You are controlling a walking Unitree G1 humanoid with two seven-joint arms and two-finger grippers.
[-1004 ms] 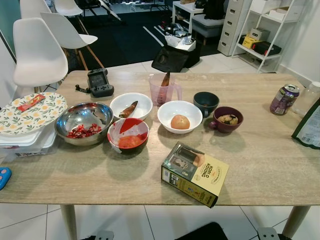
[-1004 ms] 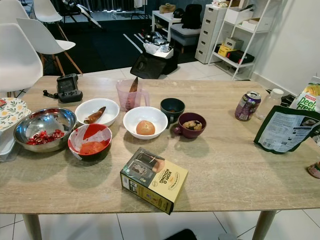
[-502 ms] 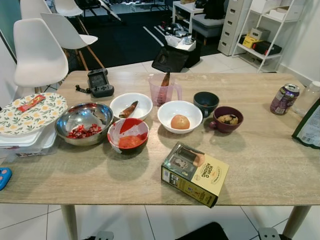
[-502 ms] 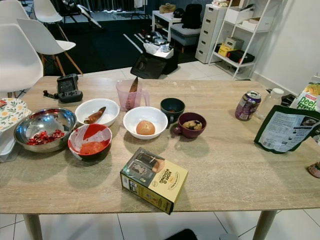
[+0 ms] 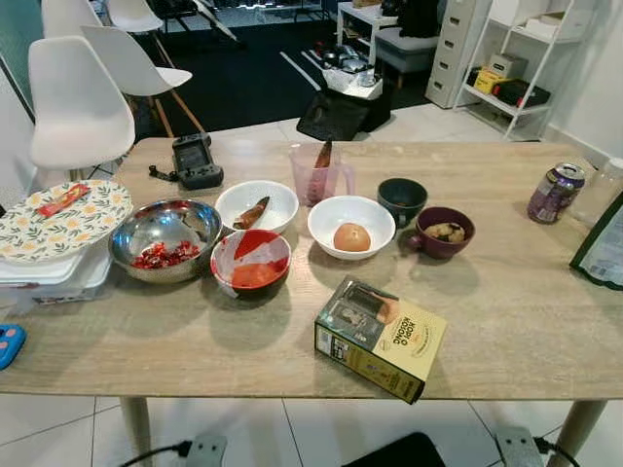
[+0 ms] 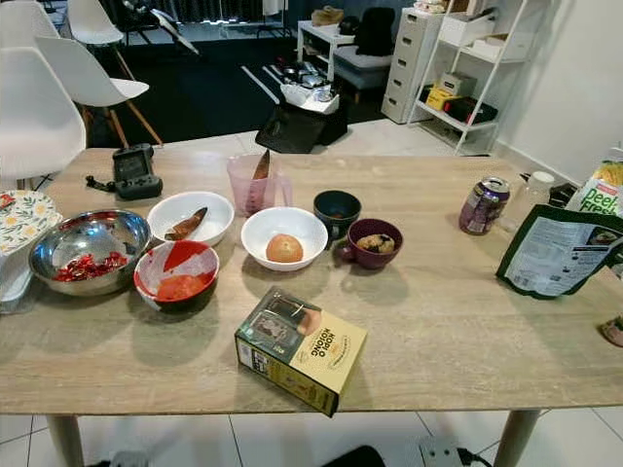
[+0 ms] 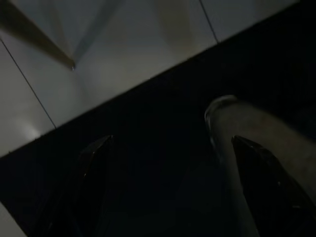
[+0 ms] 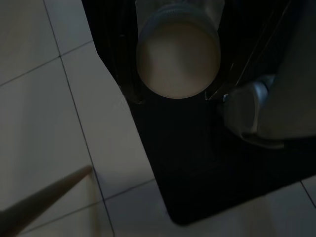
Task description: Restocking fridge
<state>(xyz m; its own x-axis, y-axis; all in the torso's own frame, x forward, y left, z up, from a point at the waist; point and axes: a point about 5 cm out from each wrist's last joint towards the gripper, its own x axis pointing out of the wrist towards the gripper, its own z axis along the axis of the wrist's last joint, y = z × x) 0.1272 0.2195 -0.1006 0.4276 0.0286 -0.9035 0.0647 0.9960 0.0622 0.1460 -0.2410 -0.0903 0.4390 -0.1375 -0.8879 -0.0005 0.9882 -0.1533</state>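
On the wooden table (image 5: 506,311) lies a yellow and black carton (image 5: 380,336) near the front edge. Behind it stand a white bowl with a round orange item (image 5: 351,226), a red-smeared bowl (image 5: 250,263), a steel bowl of red bits (image 5: 164,238), a purple bowl (image 5: 445,232), a dark bowl (image 5: 402,199) and a pink measuring cup (image 5: 319,175). My left gripper (image 7: 177,192) hangs open over dark floor, nothing between its fingers. My right gripper (image 8: 174,96) hangs low, its thin fingers against the sides of a pale round container (image 8: 177,54).
A purple can (image 5: 551,193) and a green bag (image 6: 560,251) sit at the table's right end. A flowered plate (image 5: 60,219) on a tub sits at the left, a black device (image 5: 197,161) further back. White chairs (image 5: 78,107) stand beyond the left side, shelves at the back right.
The camera has shifted slightly, bringing more of my two arms, with their cables, into view under the table's front edge. Nothing on the table has moved.
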